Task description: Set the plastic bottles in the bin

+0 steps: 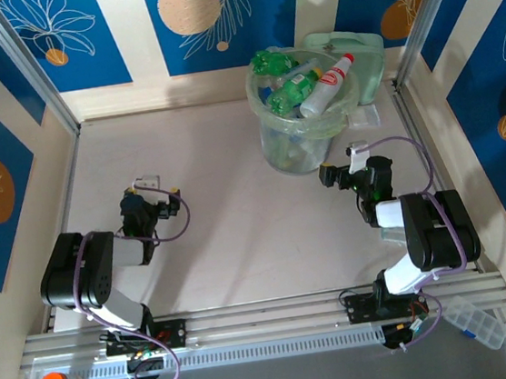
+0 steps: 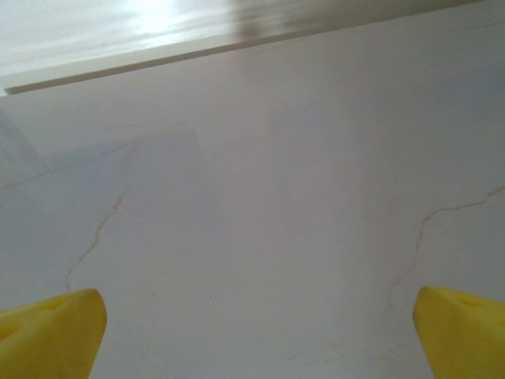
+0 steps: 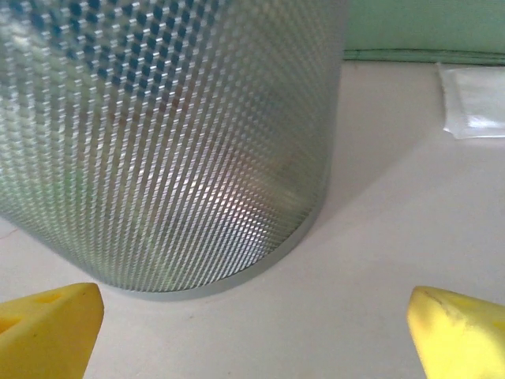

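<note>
From my station the left arm [image 1: 79,269] and right arm [image 1: 436,228] look like chunky black housings joined by white link sections. Each trails a thin purple cable [image 1: 185,214] that loops out to its black wrist. The left gripper [image 2: 252,339] and right gripper [image 3: 252,332] both carry blunt, bright yellow fingers [image 2: 49,332], and a small white tag [image 1: 357,155] sits by each wrist.
</note>
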